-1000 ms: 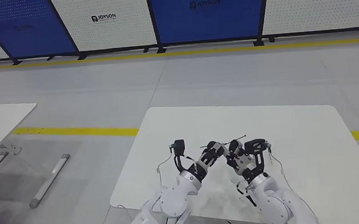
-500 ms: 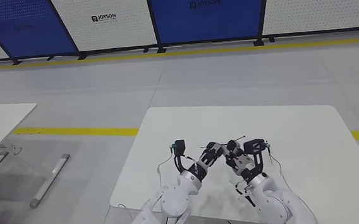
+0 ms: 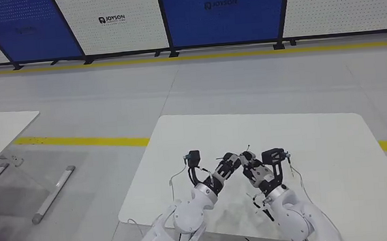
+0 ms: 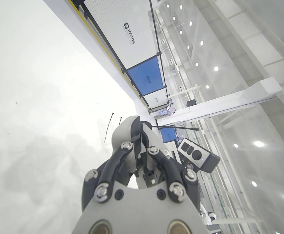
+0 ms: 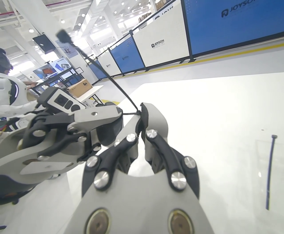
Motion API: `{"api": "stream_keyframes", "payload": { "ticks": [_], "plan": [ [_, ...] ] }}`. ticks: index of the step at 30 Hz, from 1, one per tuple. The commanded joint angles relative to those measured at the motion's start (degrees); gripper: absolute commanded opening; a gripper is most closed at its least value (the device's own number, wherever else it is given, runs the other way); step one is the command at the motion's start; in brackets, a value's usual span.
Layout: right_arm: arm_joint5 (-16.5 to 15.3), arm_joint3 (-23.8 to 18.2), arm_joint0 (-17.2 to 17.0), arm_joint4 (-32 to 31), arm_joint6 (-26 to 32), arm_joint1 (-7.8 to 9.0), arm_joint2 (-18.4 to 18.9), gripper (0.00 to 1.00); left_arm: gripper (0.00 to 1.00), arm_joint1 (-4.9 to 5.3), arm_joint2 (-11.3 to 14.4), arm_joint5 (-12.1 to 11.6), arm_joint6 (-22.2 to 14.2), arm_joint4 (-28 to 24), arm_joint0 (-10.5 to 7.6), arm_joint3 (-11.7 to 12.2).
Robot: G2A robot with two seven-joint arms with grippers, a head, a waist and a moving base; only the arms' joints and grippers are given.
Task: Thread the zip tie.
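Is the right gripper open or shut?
Shut. In the right wrist view, the right gripper pinches the zip tie, jaws closed on its strap.

blurred at the head of the zip tie [image 5: 111, 78], the end farthest from the left gripper [image 5: 119, 116]. hidden between that gripper's closed fingers [image 4: 127, 133], the held stretch of strap; too small to trace from above. mostly hidden behind the left gripper, a spare tie [image 4: 120, 120].

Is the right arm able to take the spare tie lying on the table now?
Probably not yet. The way to the spare tie looks free, but the right end effector is shut on the zip tie, so it cannot grip.
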Motion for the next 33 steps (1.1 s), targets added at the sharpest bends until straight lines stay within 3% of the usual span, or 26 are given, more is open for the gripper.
{"api": "stream_keyframes", "payload": {
  "ticks": [1,17,33],
  "plan": [
    [0.1,-0.05,0.03,-0.1,-0.02,0.02,-0.06,0.0,0.0,0.01,-0.11,0.01,-0.02,-0.02,-0.08,-0.07],
    [1.0,0.87,1.03,-1.03,1.8,-0.01,-1.52,0.0,0.0,0.12,-1.28,-1.69,-0.59,-1.55,0.5,-1.86],
    [-0.1,2.75,1.65,-1.02,2.64,0.22,-1.69,0.0,0.0,0.19,-1.51,-3.5,-0.4,-2.33,1.75,-4.49]
  ]
}}
